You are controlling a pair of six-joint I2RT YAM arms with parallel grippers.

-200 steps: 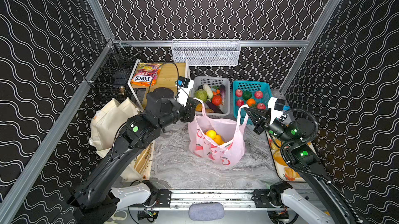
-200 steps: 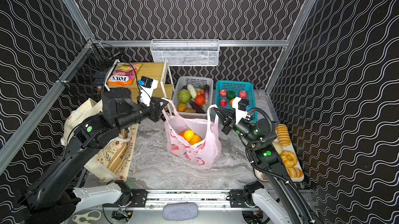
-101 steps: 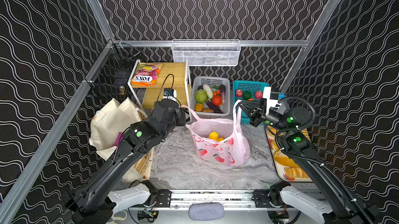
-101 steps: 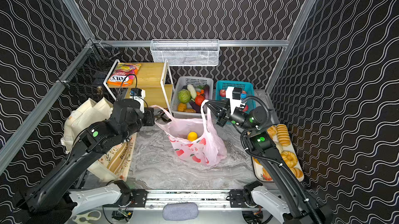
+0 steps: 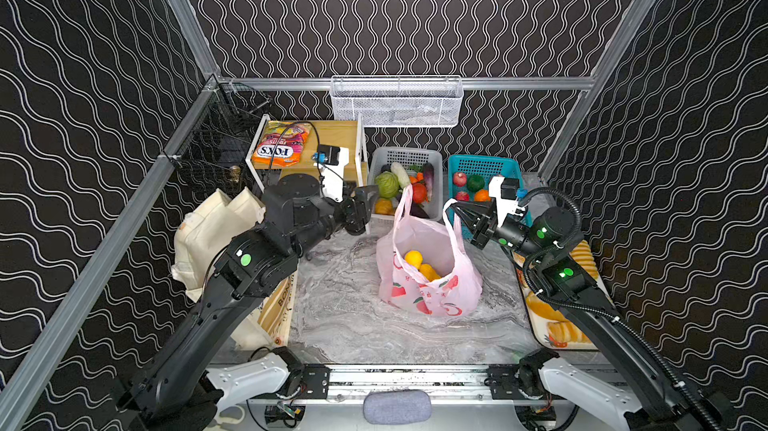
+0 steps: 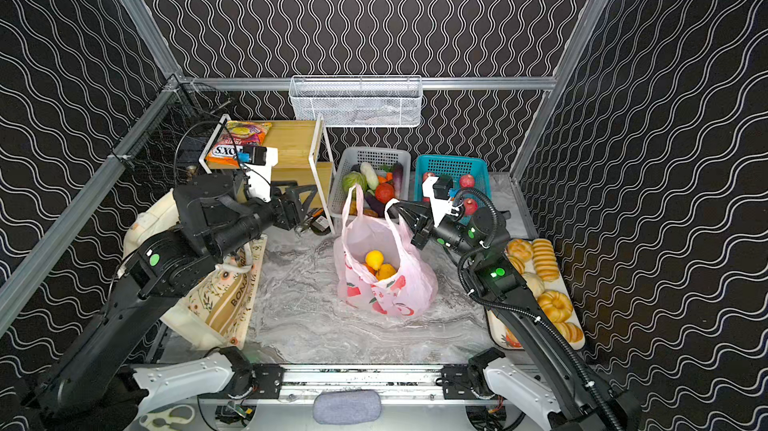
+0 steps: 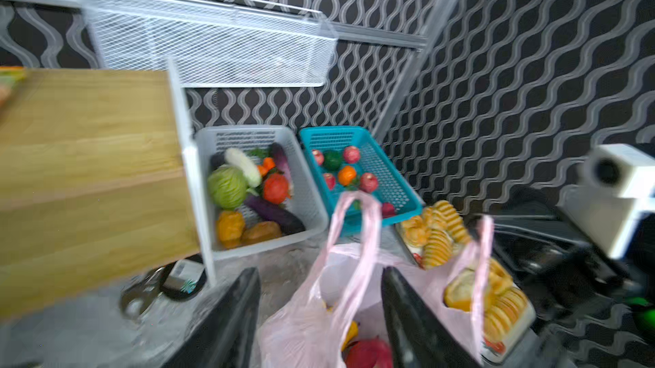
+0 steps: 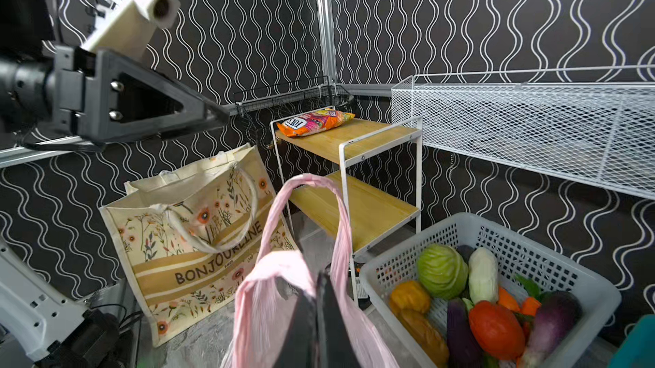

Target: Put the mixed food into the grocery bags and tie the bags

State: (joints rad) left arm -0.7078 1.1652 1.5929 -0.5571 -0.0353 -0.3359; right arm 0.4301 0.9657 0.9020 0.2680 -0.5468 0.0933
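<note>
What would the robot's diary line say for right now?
step: tying bag | left fingers: open, off the bag | right fingers: shut on handle | fruit: inside | bag: untied

The left arm (image 5: 249, 267) climbs from the near-left base with its forearm about level. The left hand (image 5: 370, 205) points toward the middle with its fingers (image 7: 230, 313) spread apart (blurred in the wrist view). The right arm (image 5: 561, 279) mirrors it, elbow raised. The right hand (image 5: 455, 209), facing the left one, is clamped on a bag handle (image 8: 258, 295).
</note>
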